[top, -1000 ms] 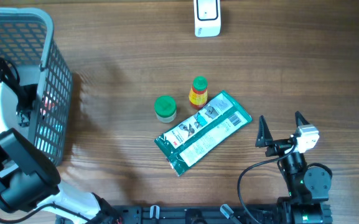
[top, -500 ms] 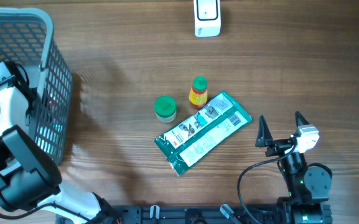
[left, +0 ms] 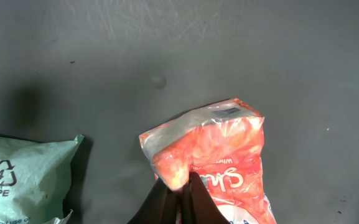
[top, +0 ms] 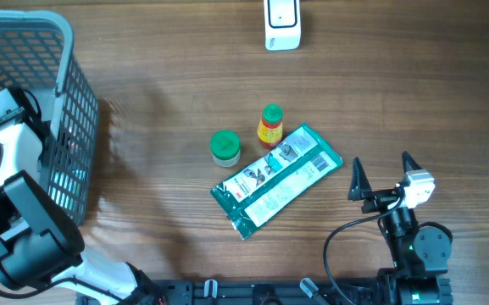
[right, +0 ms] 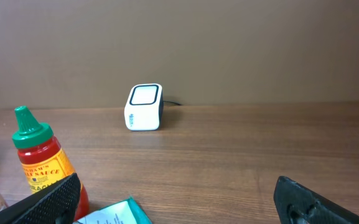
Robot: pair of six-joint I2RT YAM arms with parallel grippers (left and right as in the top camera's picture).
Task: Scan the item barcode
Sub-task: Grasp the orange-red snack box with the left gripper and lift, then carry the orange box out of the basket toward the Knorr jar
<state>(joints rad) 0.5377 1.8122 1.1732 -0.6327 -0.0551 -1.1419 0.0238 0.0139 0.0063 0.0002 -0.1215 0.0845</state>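
My left gripper (left: 182,190) is down inside the basket (top: 68,102), shut on a corner of an orange snack bag (left: 216,155) that lies on the dark basket floor. In the overhead view only the white left arm (top: 13,140) shows in the basket, and the bag is hidden. The white scanner (top: 281,24) stands at the table's far edge and also appears straight ahead as the scanner (right: 144,107) in the right wrist view. My right gripper (top: 383,169) rests near the front right, open with nothing between its fingers.
A green pouch (top: 276,180) with a barcode label lies mid-table. Beside it stand a red sauce bottle (top: 270,125) and a green-lidded jar (top: 225,146). A pale green packet (left: 23,177) lies in the basket to the left of the bag.
The left arm has moved down inside the basket and its jaws have closed. The right arm and the table items have not moved.
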